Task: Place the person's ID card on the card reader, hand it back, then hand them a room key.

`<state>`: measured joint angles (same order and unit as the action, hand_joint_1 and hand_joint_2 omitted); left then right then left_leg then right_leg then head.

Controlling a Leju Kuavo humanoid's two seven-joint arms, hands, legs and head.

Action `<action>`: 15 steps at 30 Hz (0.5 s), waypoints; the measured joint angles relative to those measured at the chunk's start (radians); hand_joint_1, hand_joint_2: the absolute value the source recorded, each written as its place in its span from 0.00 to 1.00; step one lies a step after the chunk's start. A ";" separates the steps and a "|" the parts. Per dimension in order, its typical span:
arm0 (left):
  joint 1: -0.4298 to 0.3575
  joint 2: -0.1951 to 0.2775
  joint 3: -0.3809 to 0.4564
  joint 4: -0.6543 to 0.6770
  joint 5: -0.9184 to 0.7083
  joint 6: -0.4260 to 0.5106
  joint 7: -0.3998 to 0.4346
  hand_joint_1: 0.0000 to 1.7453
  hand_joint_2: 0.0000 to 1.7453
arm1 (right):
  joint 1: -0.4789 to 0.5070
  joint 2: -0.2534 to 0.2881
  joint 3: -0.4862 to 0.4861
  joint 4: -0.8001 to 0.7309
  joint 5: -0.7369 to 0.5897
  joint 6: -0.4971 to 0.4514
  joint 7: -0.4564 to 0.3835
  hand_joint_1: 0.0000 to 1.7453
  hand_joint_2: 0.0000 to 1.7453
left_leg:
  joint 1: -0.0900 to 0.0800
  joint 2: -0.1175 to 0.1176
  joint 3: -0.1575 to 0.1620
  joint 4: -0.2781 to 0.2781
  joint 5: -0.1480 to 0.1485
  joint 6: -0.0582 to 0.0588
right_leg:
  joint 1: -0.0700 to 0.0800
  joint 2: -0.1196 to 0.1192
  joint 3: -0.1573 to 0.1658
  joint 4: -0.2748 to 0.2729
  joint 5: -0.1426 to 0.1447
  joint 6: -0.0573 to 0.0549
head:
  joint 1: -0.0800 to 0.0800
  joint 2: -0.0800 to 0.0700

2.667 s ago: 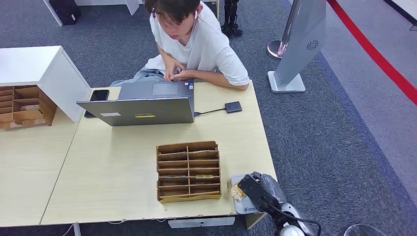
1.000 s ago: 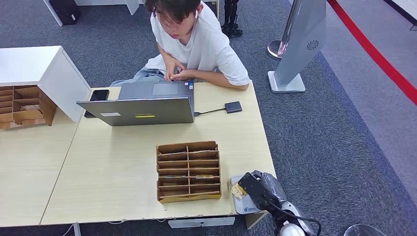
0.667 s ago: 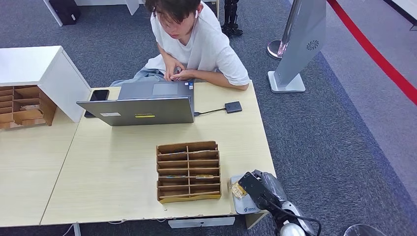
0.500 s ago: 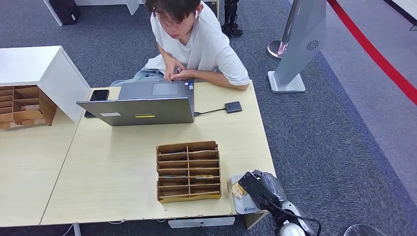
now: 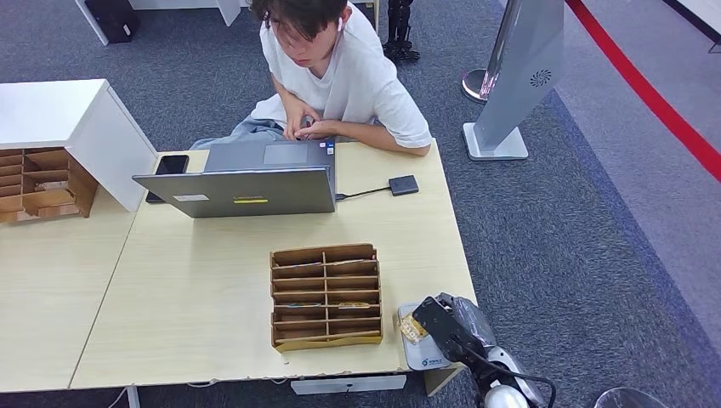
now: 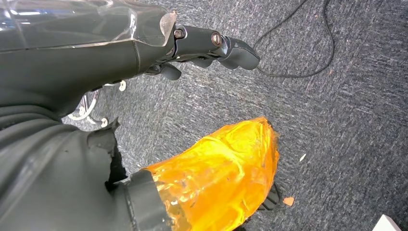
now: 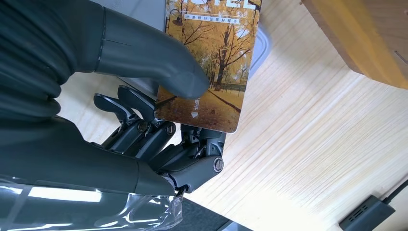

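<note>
My right hand (image 5: pixel 442 327) is at the table's near right corner, holding a card (image 5: pixel 411 328) printed with autumn trees. In the right wrist view the thumb (image 7: pixel 159 62) presses the card (image 7: pixel 211 57) against the fingers beneath it. The card lies over the grey card reader (image 5: pixel 418 353), whose edge (image 7: pixel 263 45) shows behind it. The person (image 5: pixel 340 76) sits across the table in a white shirt, both hands at the laptop (image 5: pixel 246 183). My left hand (image 6: pixel 211 45) hangs over the carpet, fingers apart and holding nothing.
A wooden slotted rack (image 5: pixel 326 296) with cards stands just left of the reader. A black hub (image 5: pixel 403 185) on a cable lies beside the laptop, a phone (image 5: pixel 170 166) to its left. A white cabinet (image 5: pixel 76 127) and a second rack (image 5: pixel 38 183) stand far left.
</note>
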<state>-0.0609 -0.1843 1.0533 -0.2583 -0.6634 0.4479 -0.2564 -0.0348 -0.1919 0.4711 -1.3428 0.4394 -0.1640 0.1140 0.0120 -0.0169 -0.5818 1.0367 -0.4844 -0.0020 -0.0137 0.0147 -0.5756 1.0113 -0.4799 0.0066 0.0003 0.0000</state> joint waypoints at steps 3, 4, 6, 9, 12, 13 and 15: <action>0.000 0.000 0.000 0.000 0.000 0.000 0.000 0.00 0.00 | 0.000 0.000 -0.001 0.000 0.000 0.000 -0.003 1.00 1.00 | 0.000 0.000 0.000 0.000 0.000 0.000 | 0.000 0.000 0.000 0.000 0.000 0.000 | 0.000 0.000; 0.000 0.000 0.000 0.000 0.000 0.000 0.000 0.00 0.00 | 0.000 0.000 -0.002 0.000 0.000 0.000 -0.003 1.00 1.00 | 0.000 0.000 0.000 0.000 0.000 0.000 | 0.000 0.000 0.000 0.000 0.000 0.000 | 0.000 0.000; 0.000 0.000 0.000 0.000 0.000 0.000 0.000 0.00 0.00 | 0.000 0.000 -0.003 0.000 0.000 0.000 -0.004 1.00 1.00 | 0.000 0.000 0.000 0.000 0.000 0.000 | 0.000 0.000 0.000 0.000 0.000 0.000 | 0.000 0.000; -0.001 0.000 0.000 0.000 0.000 -0.001 0.000 0.00 0.00 | -0.001 0.000 -0.004 0.000 0.000 0.000 -0.003 1.00 1.00 | 0.000 0.000 0.000 0.000 0.000 0.000 | 0.000 0.000 0.000 0.000 0.000 0.000 | 0.000 0.000; -0.001 0.000 0.000 0.000 0.000 -0.001 0.000 0.00 0.00 | -0.003 0.000 -0.005 0.000 0.000 0.000 -0.003 1.00 1.00 | 0.000 0.000 0.000 0.000 0.000 0.000 | 0.000 0.000 0.000 0.000 0.000 0.000 | 0.000 0.000; -0.001 0.000 0.000 0.000 0.000 -0.001 0.000 0.00 0.00 | -0.003 0.000 -0.005 0.000 0.000 0.000 -0.004 1.00 1.00 | 0.000 0.000 0.000 0.000 0.000 0.000 | 0.000 0.000 0.000 0.000 0.000 0.000 | 0.000 0.000; -0.001 0.000 0.000 0.000 0.001 -0.002 0.000 0.00 0.00 | -0.004 0.000 -0.005 -0.001 0.000 0.001 -0.004 1.00 1.00 | 0.000 0.000 0.000 0.000 0.000 0.000 | 0.000 0.000 0.000 0.000 0.000 0.000 | 0.000 0.000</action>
<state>-0.0618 -0.1843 1.0533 -0.2583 -0.6627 0.4460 -0.2566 -0.0393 -0.1915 0.4665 -1.3434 0.4396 -0.1633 0.1101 0.0120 -0.0169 -0.5818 1.0367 -0.4844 -0.0020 -0.0137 0.0147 -0.5756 1.0113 -0.4799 0.0066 0.0002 0.0000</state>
